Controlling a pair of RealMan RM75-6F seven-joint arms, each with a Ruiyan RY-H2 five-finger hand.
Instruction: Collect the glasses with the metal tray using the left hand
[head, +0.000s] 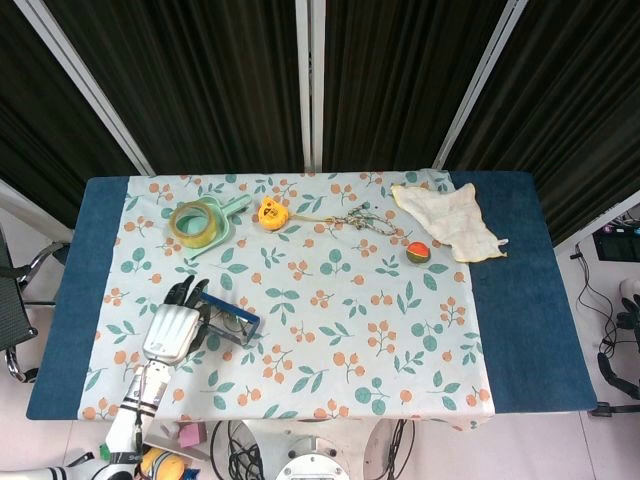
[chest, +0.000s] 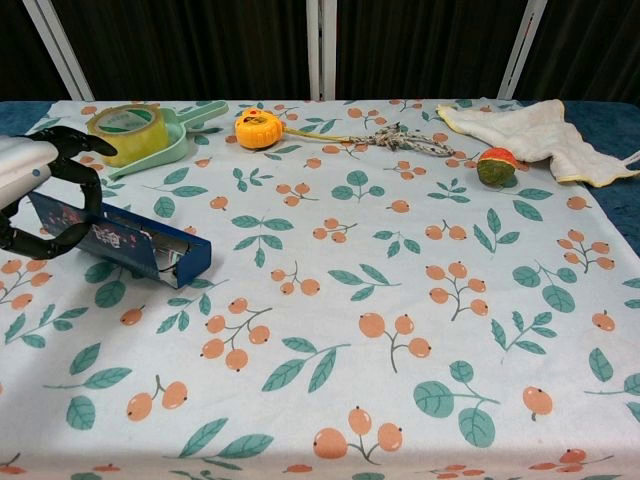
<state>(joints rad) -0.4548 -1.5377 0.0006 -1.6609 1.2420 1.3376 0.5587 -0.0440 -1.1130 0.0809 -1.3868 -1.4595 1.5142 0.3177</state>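
Observation:
My left hand (head: 172, 330) grips the left end of the metal tray (head: 232, 322), a shallow tin with blue printed sides. In the chest view the left hand (chest: 38, 195) shows at the left edge, its dark fingers curled over the rim of the tray (chest: 125, 243). The tray slants, right end lowest and close to the cloth. Thin dark lines inside it in the head view may be the glasses, too small to be sure. The right hand appears in neither view.
At the back left a tape roll (head: 195, 220) sits on a green scoop (head: 233, 207). A yellow tape measure (head: 270, 211), a knotted rope (head: 362, 220), a small red-green ball (head: 418, 252) and a white cloth (head: 450, 222) lie along the back.

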